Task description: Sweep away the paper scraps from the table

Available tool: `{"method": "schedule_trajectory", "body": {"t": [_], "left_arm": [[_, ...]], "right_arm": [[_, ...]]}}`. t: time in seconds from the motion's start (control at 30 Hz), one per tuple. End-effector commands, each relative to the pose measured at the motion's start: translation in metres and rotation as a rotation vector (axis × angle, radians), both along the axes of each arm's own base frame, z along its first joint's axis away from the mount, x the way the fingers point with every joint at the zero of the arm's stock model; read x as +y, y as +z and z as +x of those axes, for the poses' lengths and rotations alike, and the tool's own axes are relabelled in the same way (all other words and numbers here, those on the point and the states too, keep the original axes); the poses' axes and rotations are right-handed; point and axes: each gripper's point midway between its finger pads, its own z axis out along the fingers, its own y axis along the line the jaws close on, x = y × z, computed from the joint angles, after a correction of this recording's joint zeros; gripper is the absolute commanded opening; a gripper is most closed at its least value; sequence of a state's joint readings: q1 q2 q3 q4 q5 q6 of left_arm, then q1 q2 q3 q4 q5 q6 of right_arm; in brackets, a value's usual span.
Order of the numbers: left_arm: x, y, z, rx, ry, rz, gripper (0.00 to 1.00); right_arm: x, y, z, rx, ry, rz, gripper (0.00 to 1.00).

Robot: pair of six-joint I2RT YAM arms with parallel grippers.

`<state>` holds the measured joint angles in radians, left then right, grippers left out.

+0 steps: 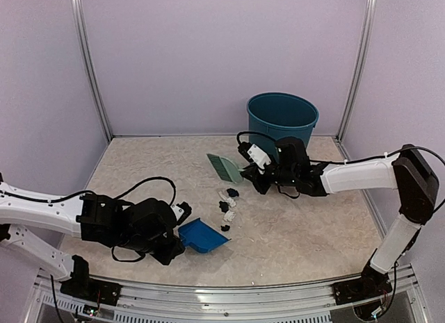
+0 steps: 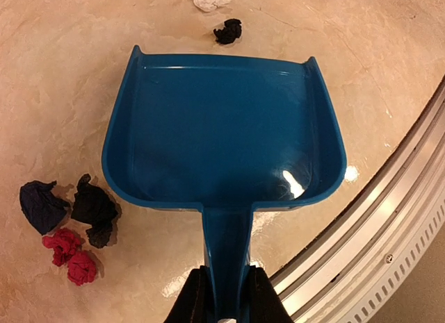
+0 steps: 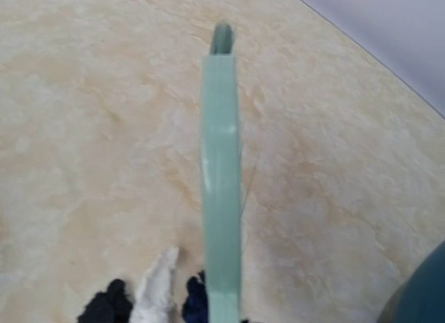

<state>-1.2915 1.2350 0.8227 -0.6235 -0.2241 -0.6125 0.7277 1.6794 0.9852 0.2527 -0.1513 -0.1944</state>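
Top external view, starting at the left: the left pincer [image 1: 179, 241] is clamped on the handle of the blue dustpan [image 1: 203, 235], which appears to be held above the surface [image 1: 299, 233] with its open lip facing away from that pincer. Most of the paper scraps [image 1: 227, 203] sit in a loose cluster just beyond the lip, between the two pincers. The left wrist view also shows a few dark and pink bits beside the pan's rear wall, ahead of the pincer and off to one side, behind the lip. Next comes the pale green hand brush [image 1: 225, 167], its handle gripped in the closed right pincer [image 1: 257, 176], with the teal bin [image 1: 281, 118] behind. To sweep well, I judge the bristles should touch down on the cluster's far side and draw in short, low strokes straight to the lip. The pan should be pressed flat so nothing slips under, and the side stragglers need a separate pass.
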Motion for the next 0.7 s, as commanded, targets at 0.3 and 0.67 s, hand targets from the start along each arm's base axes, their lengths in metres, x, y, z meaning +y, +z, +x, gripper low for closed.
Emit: {"method": "schedule_trajectory", "body": {"t": [0.3, 0.67], "left_arm": [[-0.015, -0.019, -0.003, 0.027, -0.060, 0.064, 0.00], [-0.027, -0.033, 0.012, 0.054, -0.036, 0.082, 0.00]], "right_arm": [[-0.004, -0.034, 0.007, 0.034, 0.054, -0.086, 0.00], [-0.007, -0.040, 0.000, 0.043, 0.071, -0.090, 0.00]]}}
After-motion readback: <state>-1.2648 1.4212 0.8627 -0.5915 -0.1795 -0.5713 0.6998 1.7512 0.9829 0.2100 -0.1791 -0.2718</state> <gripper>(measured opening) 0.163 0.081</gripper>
